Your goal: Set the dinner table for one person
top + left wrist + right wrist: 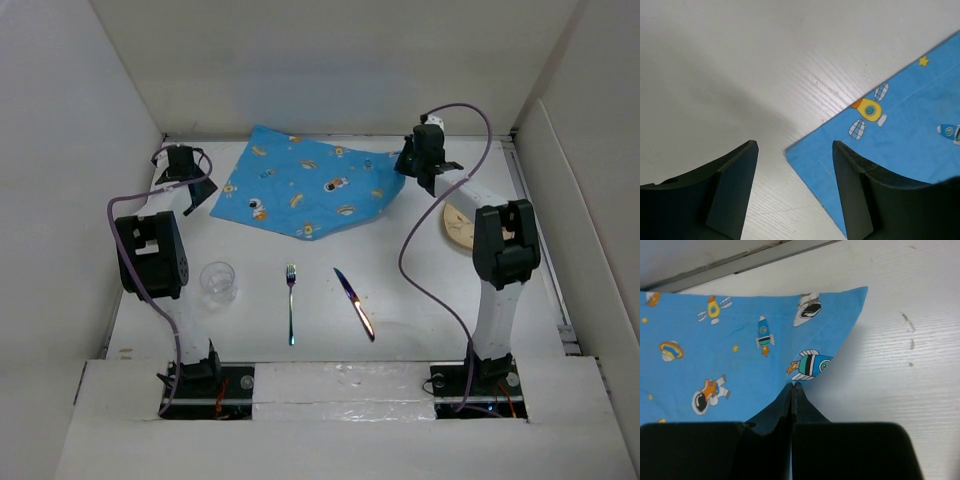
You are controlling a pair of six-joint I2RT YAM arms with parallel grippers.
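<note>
You have one big white table [420,320] under everything. One blue rocket mat [305,185] lies at the back of it. One plate [458,225] sits on the right, half hidden. One fork [291,300], one knife [355,303] and one glass [218,281] wait in front. Your left gripper [795,145] hangs spread wide over the mat's corner. Your right gripper [791,386] pinches the mat's edge.
</note>
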